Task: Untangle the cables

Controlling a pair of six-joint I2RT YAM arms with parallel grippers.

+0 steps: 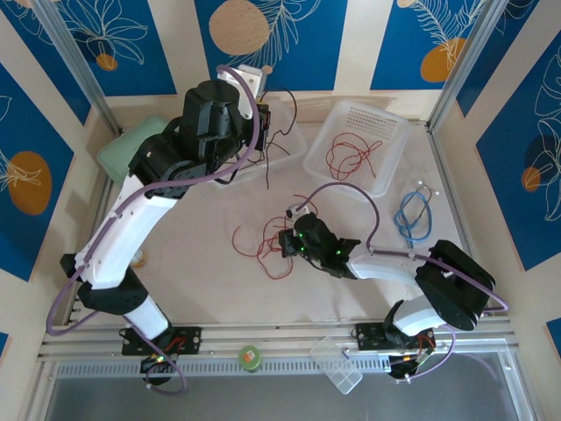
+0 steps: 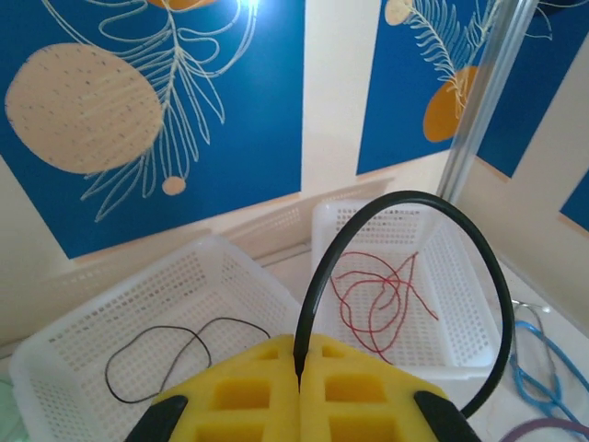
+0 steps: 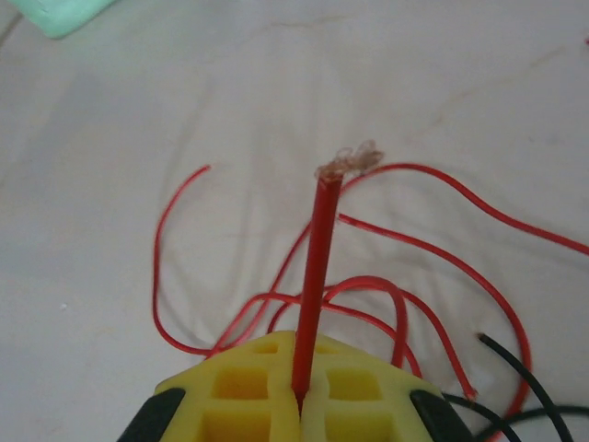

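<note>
top view: red cables [image 1: 263,247] sprawl on the counter [image 1: 202,263] beside the right tool [image 1: 292,239]; the left tool [image 1: 262,112] hangs over a white basket [image 1: 294,140].
left wrist: left tool [image 2: 299,368] pressed together, pinching a black cable [image 2: 405,198].
right wrist: right tool [image 3: 299,401] pinching a red cable [image 3: 317,258], its frayed end pointing up.
</note>
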